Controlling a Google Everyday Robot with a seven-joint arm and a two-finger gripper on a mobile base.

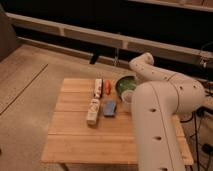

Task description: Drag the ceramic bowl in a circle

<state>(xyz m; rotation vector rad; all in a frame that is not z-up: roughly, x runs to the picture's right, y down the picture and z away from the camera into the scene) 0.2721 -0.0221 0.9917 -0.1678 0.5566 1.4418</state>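
The green ceramic bowl [124, 84] sits on the far right part of the wooden table [80, 135]. My white arm rises at the right, bends at an elbow [142, 62] and comes down onto the bowl's right side. My gripper [132, 85] is at the bowl's right rim, mostly hidden by the arm. A small whitish plastic cup [126, 100] stands just in front of the bowl, next to the arm.
A blue packet [109, 108] and a white bottle [93, 111] lie near the table's middle. A white bar [98, 87] and an orange item [107, 86] lie left of the bowl. A dark wall with a rail runs behind.
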